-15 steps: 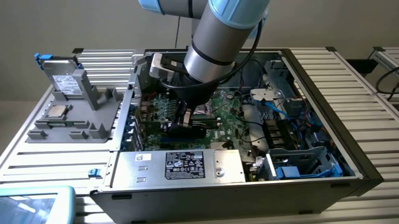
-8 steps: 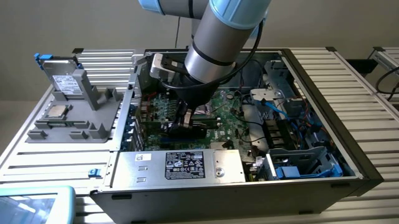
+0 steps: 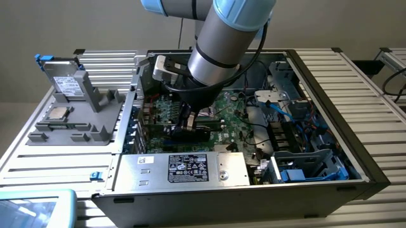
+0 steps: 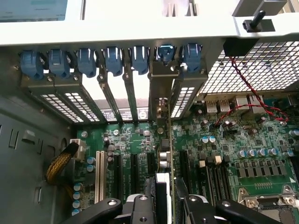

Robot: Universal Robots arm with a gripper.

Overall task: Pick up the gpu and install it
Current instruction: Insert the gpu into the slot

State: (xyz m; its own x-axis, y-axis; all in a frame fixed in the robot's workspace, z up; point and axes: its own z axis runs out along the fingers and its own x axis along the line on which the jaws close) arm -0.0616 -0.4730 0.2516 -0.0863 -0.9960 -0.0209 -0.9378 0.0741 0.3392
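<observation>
Fingers (image 4: 142, 210) clamped on gpu (image 4: 163, 156) — upright over motherboard (image 4: 243, 140), power-supply label (image 3: 188, 167) too small to read

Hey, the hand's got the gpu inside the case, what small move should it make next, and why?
Probably a gentle push straight toward the motherboard. The hand grips the gpu edge-on, and its metal bracket lines up with a rear slot opening, but I cannot tell whether the card's edge is fully seated.
</observation>
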